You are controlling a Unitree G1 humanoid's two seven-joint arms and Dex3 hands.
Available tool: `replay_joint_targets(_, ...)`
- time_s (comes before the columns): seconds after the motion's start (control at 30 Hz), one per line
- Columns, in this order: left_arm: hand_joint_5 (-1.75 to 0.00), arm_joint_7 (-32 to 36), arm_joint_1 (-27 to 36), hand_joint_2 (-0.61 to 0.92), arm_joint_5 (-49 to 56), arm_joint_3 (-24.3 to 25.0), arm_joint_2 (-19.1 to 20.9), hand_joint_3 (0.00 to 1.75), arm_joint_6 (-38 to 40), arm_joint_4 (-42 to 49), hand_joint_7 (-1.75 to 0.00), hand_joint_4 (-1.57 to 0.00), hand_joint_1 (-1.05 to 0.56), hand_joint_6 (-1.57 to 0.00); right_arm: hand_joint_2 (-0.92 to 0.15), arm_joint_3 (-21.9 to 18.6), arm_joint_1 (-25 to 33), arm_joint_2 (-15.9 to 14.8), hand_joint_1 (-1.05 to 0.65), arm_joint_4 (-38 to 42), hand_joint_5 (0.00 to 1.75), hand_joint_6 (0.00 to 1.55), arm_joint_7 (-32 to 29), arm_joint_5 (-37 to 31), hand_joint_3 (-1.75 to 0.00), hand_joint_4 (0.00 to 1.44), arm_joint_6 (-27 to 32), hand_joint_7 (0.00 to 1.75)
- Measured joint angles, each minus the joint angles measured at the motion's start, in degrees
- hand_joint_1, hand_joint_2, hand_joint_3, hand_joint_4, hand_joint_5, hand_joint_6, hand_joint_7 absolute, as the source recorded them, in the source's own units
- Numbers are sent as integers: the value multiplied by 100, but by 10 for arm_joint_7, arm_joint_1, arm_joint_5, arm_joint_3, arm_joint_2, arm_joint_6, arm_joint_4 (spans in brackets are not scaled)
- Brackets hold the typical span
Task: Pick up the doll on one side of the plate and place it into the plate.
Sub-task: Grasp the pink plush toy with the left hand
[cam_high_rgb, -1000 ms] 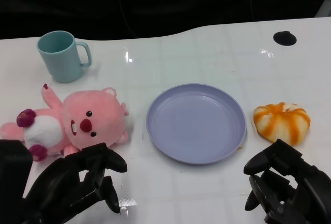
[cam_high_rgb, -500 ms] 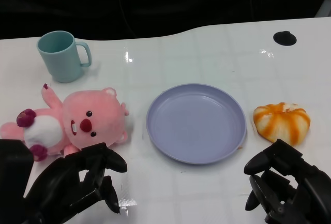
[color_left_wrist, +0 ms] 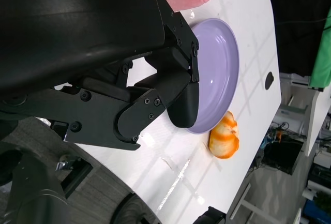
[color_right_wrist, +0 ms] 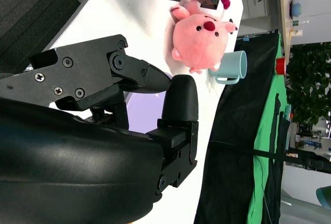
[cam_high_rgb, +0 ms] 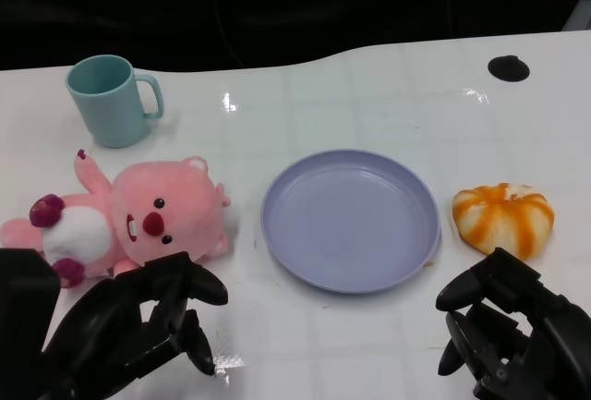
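Observation:
A pink plush doll (cam_high_rgb: 129, 220) with a white belly lies on its back left of the lavender plate (cam_high_rgb: 349, 219), which holds nothing. It shows again in the right wrist view as the doll (color_right_wrist: 200, 35). My left hand (cam_high_rgb: 138, 326) hovers just in front of the doll, fingers only slightly apart, holding nothing. My right hand (cam_high_rgb: 506, 331) sits at the lower right, in front of the plate's right edge, also nearly closed. The left wrist view shows the plate (color_left_wrist: 220, 74) past my left hand's fingers (color_left_wrist: 165, 94).
A teal mug (cam_high_rgb: 111, 100) stands behind the doll at the far left. An orange-and-white striped bun-shaped toy (cam_high_rgb: 503, 217) lies right of the plate. A black round cap (cam_high_rgb: 509, 68) sits at the back right. The table's far edge borders darkness.
My left hand's fingers have shifted very slightly; the doll, plate and right hand are unchanged.

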Motion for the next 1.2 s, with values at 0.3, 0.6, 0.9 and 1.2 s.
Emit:
replay_joint_targets(0.3,-122,-21,13,72,-29,26,-28,63,-80,0,-66,-57,-32,-64,-92,1,0,0,-30,-1,175,38,-1,-1,-61,50,0,168)
replay_joint_targets(0.6,-86,-46,18,90,-1,27,-24,16,-195,11,-10,-32,-44,-50,-92,7,0,0,-30,-1,175,40,-1,-5,-60,52,-1,167)
replay_joint_targets(0.9,-78,-58,13,91,31,36,-11,3,-294,26,-1,-13,-52,-41,-92,9,1,0,-30,-4,175,39,-1,-5,-60,51,-1,167)
replay_joint_targets(1.2,-56,-38,2,92,118,48,11,2,-387,43,0,-2,-58,-26,-92,10,0,0,-29,-6,175,40,-3,-4,-60,52,-1,166)
